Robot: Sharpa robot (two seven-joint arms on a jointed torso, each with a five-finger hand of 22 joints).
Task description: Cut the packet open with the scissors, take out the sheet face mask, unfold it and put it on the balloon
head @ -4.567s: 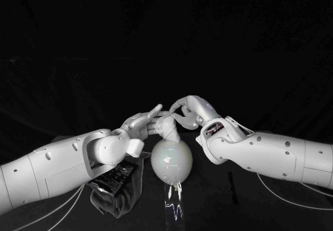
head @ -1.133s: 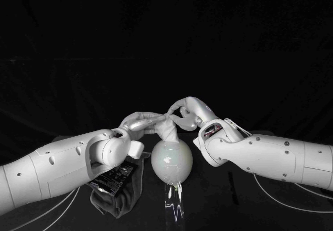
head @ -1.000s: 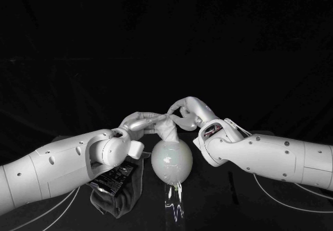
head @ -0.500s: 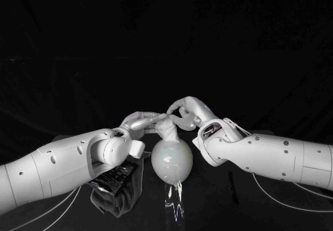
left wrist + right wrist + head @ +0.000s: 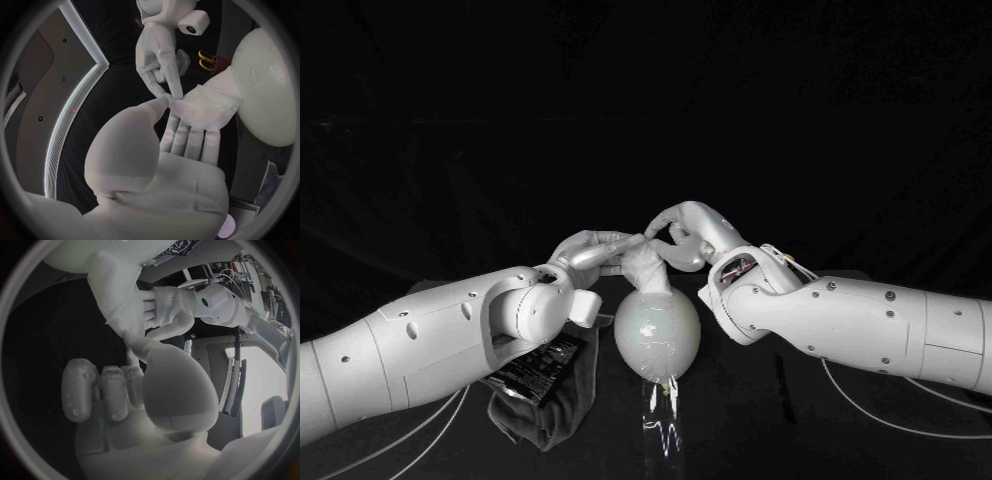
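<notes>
The pale balloon (image 5: 655, 335) lies on the table between my arms. The white sheet face mask (image 5: 646, 267) sits bunched and folded at the balloon's far end. My left hand (image 5: 594, 253) holds one edge of it, the thumb pressing the mask (image 5: 209, 102) against the fingers (image 5: 187, 142). My right hand (image 5: 684, 236) pinches the same top edge from the other side; its fingertip meets my left thumb on the mask's corner. From the right wrist, the mask (image 5: 115, 287) hangs between my right hand (image 5: 125, 390) and my left hand (image 5: 172, 307). The balloon (image 5: 269, 90) is beside the mask.
The black packet (image 5: 538, 367) lies under my left forearm on a dark cloth (image 5: 538, 418). Yellow scissor handles (image 5: 205, 60) lie on the table beyond my right hand. White cables (image 5: 877, 415) trail along the table near both arms.
Since the earliest frame my left hand has turned and closed its fingers onto the mask. Over the last second both hands and the mask have barely moved.
</notes>
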